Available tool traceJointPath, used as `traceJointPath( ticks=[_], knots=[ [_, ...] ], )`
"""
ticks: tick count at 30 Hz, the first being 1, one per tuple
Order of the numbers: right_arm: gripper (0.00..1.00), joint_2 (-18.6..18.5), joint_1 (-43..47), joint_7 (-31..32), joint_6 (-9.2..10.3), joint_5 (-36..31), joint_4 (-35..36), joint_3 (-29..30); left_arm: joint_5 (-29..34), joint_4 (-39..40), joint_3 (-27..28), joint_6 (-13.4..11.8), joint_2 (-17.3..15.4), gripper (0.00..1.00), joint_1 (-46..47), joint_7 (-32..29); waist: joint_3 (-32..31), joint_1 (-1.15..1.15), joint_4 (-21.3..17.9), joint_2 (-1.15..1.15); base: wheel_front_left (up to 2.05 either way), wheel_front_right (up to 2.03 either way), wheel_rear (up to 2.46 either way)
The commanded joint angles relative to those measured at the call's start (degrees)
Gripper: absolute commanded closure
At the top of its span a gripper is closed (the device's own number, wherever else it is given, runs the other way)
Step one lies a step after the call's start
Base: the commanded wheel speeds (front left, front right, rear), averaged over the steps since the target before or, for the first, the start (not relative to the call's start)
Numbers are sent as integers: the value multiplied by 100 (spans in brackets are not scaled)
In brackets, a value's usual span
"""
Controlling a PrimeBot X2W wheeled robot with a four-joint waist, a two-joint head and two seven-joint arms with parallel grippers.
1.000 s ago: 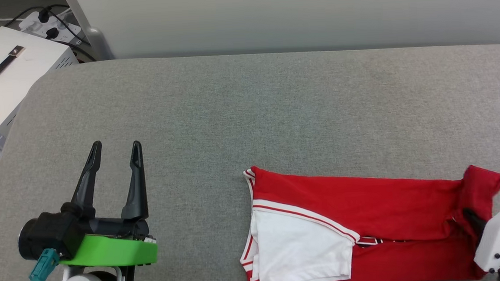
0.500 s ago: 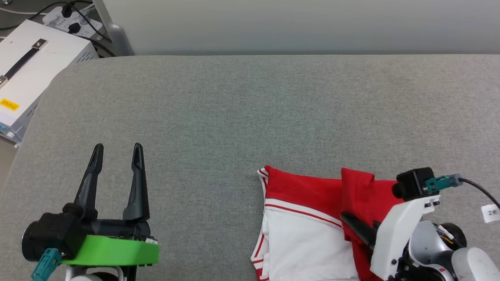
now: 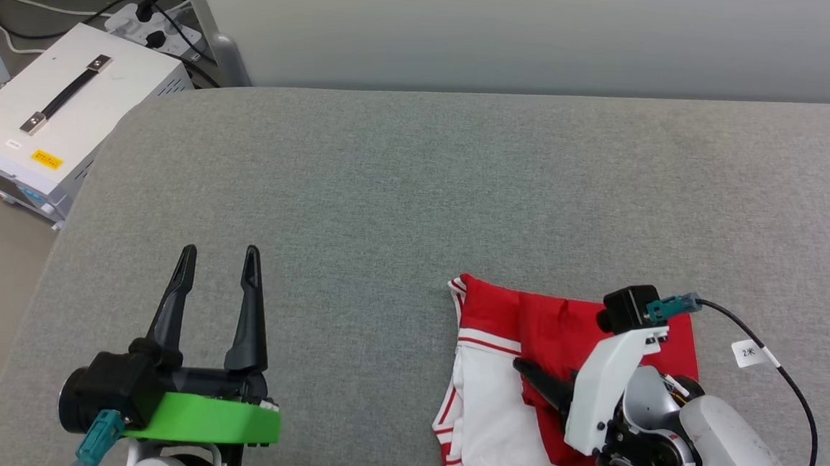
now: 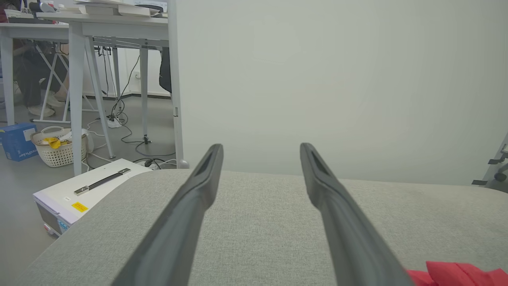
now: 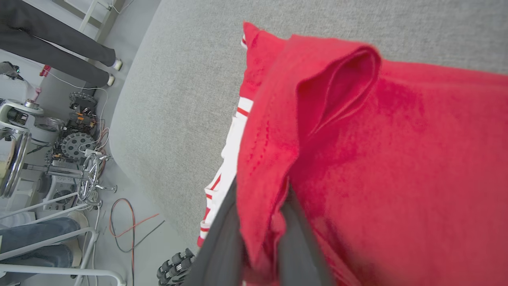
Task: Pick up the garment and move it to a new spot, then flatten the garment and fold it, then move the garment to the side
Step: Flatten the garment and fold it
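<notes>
Right pincer [image 3: 528, 370] is pinching narrow on a fold of the garment [image 3: 557, 325], red cloth sitting between its dark fingers [image 5: 222, 246]. That red jersey, with its white sleeve and striped trim, is lying folded at the near right of the grey surface [image 3: 412, 190]. Left pincer [image 3: 219, 253] is hovering at the near left, spread wide and gripping nothing, well apart from the garment. A white box [image 3: 67, 88] is sitting on the floor past the far left corner.
</notes>
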State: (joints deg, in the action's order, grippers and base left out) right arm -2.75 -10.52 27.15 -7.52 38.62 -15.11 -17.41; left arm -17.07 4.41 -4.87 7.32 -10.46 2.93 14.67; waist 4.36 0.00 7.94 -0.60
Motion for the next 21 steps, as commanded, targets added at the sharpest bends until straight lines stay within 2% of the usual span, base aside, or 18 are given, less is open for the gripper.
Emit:
traceJointPath(
  ticks=[1, 8, 12, 16, 21],
  knots=[
    [0, -13, -156, -111, 3, 80, -128, -51, -48, -9, -1, 16, -1, 0, -13, 33, -7, 0, 40, 60, 0, 0, 0],
    [0, -13, -393, -312, 3, 844, -227, -889, -75, -52, -14, 16, -26, 0, -18, 33, -47, 0, 104, 60, 0, 0, 0],
    [0, -13, -506, -436, 3, 885, -194, -1049, -78, -83, 1, 16, -24, 0, -39, 33, -88, 0, 72, 60, 0, 0, 0],
    [0, -13, -662, -578, 3, 447, -105, -1053, -86, -92, 10, 16, -27, 0, -47, 33, -130, 0, 2, 60, 0, 0, 0],
    [0, -134, -953, -918, 3, -808, 180, -911, -94, -71, 44, 16, -33, 0, -53, 33, -138, 0, -161, 60, 0, 0, 0]
  ],
)
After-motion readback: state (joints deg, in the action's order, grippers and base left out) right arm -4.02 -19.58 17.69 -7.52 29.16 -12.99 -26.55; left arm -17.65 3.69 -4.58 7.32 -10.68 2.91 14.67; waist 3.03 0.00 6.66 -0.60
